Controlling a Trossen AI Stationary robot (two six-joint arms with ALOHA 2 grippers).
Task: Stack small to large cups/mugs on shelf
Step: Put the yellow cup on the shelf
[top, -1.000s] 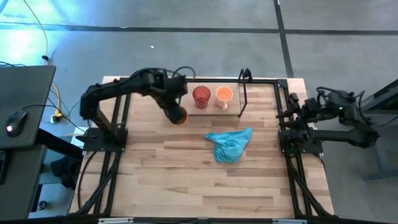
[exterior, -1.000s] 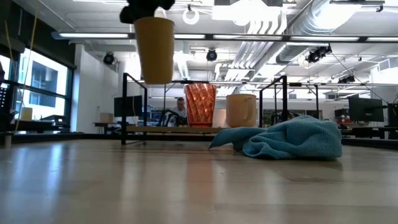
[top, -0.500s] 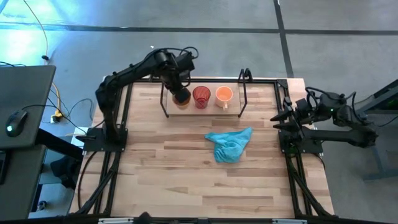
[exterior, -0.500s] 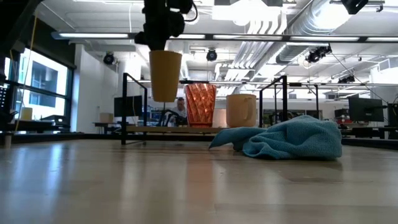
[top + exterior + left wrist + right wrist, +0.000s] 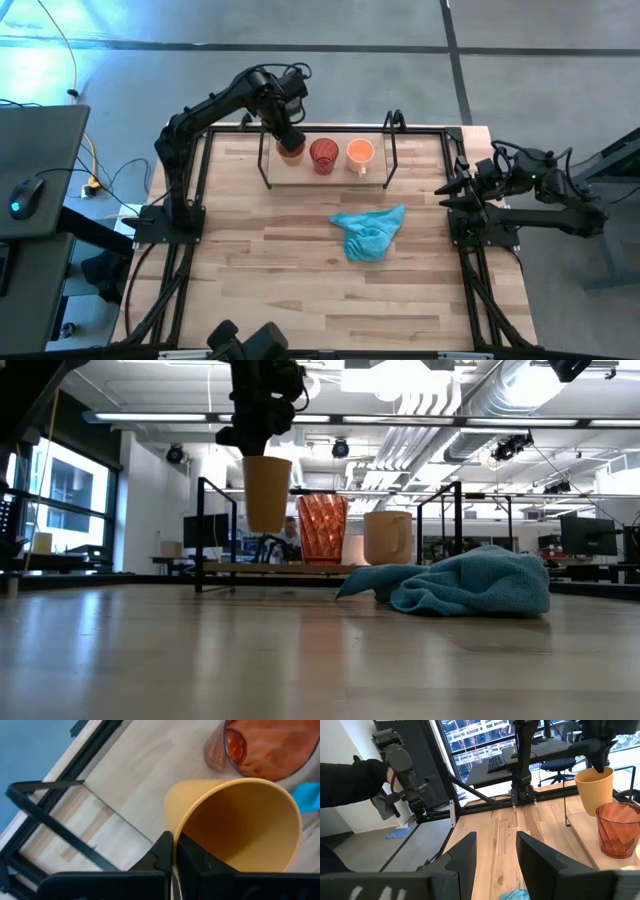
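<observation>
Yellow-orange cup (image 5: pixel 290 151), high view: held over the shelf's (image 5: pixel 372 174) left end by the left gripper (image 5: pixel 283 137), beside the red cup (image 5: pixel 323 156) and the mug (image 5: pixel 359 152).
Low view: cup hangs clear above the board.
Left wrist view: fingers (image 5: pixel 164 851) pinch its rim.
Right wrist view: right gripper (image 5: pixel 495 851) partly open, holding nothing, at the table's right edge.

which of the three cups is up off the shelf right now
The yellow-orange cup, gripped at its rim by the left gripper. The red ribbed cup and handled mug stand on the shelf.
</observation>
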